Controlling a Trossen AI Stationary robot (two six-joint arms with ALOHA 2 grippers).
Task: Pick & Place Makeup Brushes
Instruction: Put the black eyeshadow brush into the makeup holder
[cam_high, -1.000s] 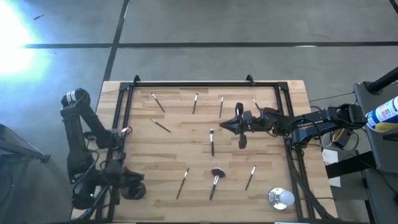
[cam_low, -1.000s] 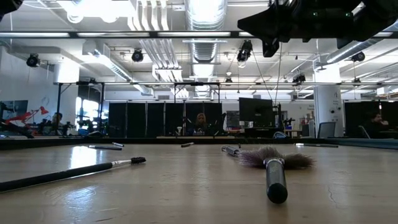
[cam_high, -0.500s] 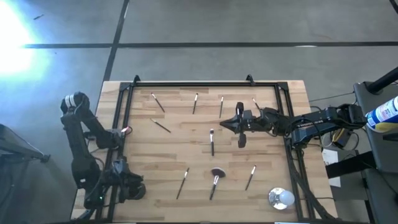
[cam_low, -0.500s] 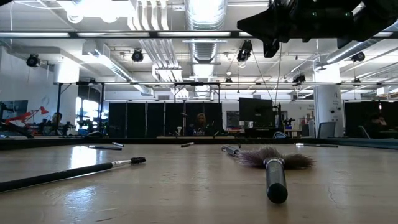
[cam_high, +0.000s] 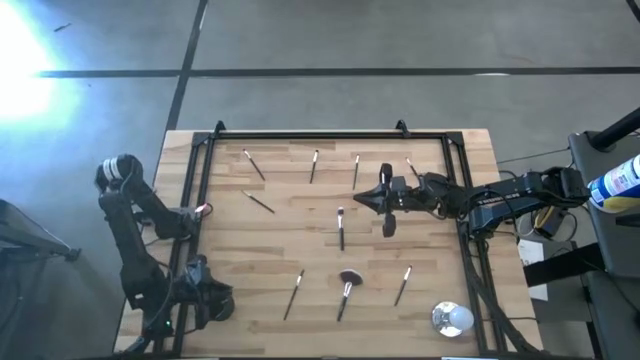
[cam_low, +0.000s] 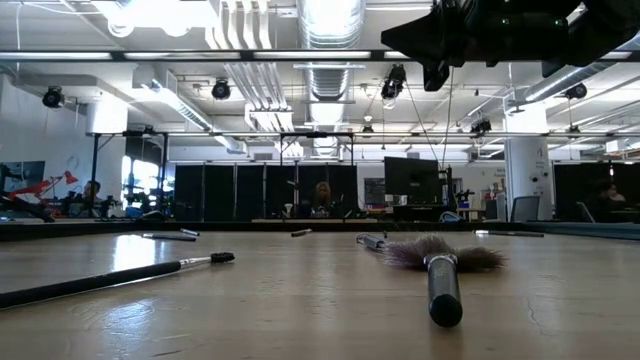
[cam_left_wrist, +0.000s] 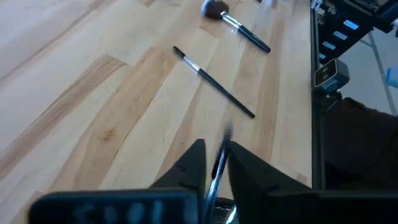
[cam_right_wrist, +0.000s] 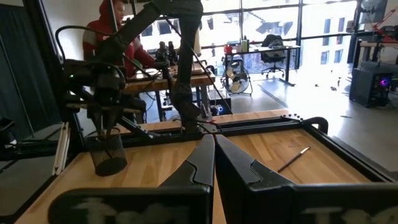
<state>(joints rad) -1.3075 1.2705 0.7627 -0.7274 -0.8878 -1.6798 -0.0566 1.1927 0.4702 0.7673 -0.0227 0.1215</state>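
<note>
- High view shows the wooden table (cam_high: 300, 215) with loose makeup brushes (cam_high: 341, 228) scattered across it, well apart from one another. The fluffy-headed brush (cam_high: 349, 280) lies near the front edge, and a round shiny object (cam_high: 451, 318) sits at the front right corner.
- The right gripper (cam_high: 386, 203) hangs over the right middle of the table. Its fingers are pressed together with nothing between them, and none of the brushes is touched by it.
- The left gripper (cam_left_wrist: 216, 146) is at the front left corner and is opening to let go of one thin brush (cam_left_wrist: 217, 167).
- A dark cup (cam_right_wrist: 109, 154) stands on the table at that corner. In the right wrist view the left gripper is seen just above it.
- The step in hand is judged to be the drop into the cup.
- For a clean drop, the lower end of the brush should be centred over the cup's mouth and lowered inside the rim before the fingers are parted, so that the cup is not knocked and the brush is not tipped out.
- The brush runs lengthwise through the narrow gap between the jaws, its shaft no longer pinched, with one end sticking out beyond the fingertips.
</note>
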